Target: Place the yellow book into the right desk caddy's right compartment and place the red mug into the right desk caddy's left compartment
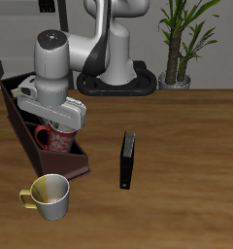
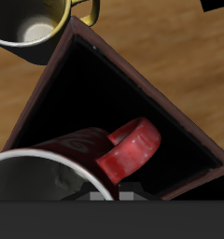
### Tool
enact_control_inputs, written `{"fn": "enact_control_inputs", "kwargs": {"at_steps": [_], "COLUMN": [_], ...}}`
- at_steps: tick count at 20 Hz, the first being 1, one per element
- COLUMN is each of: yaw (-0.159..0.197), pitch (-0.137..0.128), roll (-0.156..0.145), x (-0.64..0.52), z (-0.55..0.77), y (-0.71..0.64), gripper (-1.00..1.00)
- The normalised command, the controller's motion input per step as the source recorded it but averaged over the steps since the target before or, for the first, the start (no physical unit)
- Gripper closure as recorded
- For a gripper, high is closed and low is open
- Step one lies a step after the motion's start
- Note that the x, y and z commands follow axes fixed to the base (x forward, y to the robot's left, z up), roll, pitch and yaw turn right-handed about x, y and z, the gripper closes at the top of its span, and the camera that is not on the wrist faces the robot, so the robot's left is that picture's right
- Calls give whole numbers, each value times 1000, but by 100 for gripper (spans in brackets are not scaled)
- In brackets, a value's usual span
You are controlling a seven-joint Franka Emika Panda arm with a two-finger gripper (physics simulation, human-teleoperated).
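The tool [image 1: 58,124] hangs over the near end section of the right desk caddy [image 1: 78,159], gripping the red mug [image 1: 60,138] by its rim, the mug sitting low within the caddy walls. A pale yellow mug [image 1: 49,195] stands on the worktop [image 1: 177,136] just beside the caddy's near end. A black book [image 1: 128,160] stands well apart.

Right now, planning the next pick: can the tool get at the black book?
Probably yes: the black book stands alone on open table, though the tool is down at the red mug.
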Motion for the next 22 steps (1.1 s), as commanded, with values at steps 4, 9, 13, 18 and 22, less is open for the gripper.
{"fn": "enact_control_inputs", "kwargs": {"at_steps": [4,9,13,18,22], "yaw": [-86,-49,-75,55,123], "pitch": [91,-24,-58,-70,-125], "roll": [-101,-190,-154,61,171], "x": [-14,-103,-104,-38,-191], "z": [-247,-10,132,233,524], "y": [-337,-424,-157,427,1159], "gripper": [-100,-100,-100,-100,-100]}}
